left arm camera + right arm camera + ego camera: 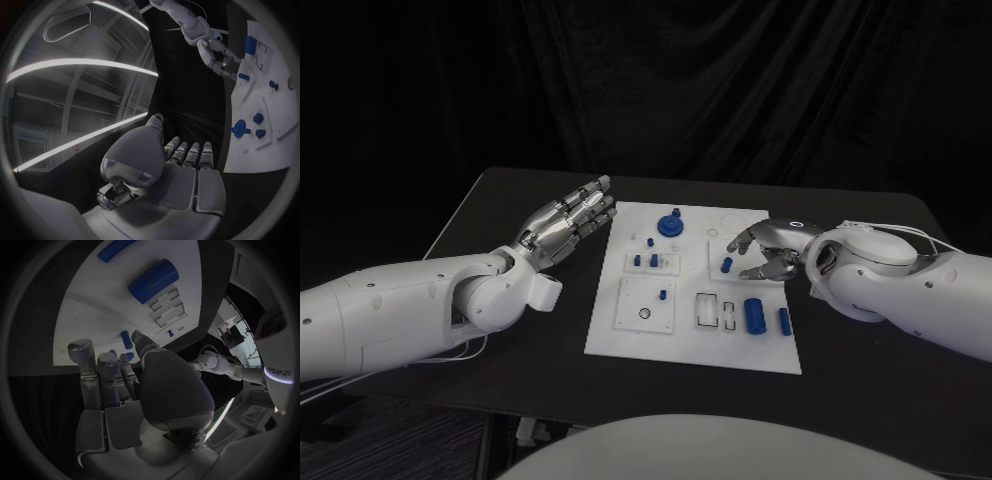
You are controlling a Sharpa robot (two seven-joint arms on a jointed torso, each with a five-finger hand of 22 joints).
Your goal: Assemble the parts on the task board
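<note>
White task board [625, 335] lay flat mid-desk [488, 200] between the two robot hands. Left robot hand [568, 224] hovered just off the board's left edge near its far corner, palm facing inward and fingers straight and slightly apart, holding nothing; left wrist view showed the same flat palm [187, 185] with fingertips [189, 149] lined up, board [262, 145] off past them. Right robot hand [769, 250] sat over the board's right side, fingers curled downward around a small blue peg [727, 264] on a white square plate; thumb and fingers were close around it, but could not tell whether they actually touched or pinched it. Right wrist view showed the fingers [103, 375] bent toward the board [81, 315] with a small blue piece [127, 339] right at the fingertips, contact unclear. Just ahead of the left robot hand's fingertips, a blue round knob part [672, 225] stood near the board's far edge. Between the two hands, two short blue pegs [648, 260] stood in a clear block. Nearer the robot than the right robot hand, a thick blue cylinder [753, 314] and a thinner blue bar [783, 320] lay flat on the board, beside two white slotted rectangles [715, 312]. Nearer side of the left robot hand, a square plate with a dark ring [645, 314] sat on the board. Desk was black, dark curtain [733, 80] behind.
</note>
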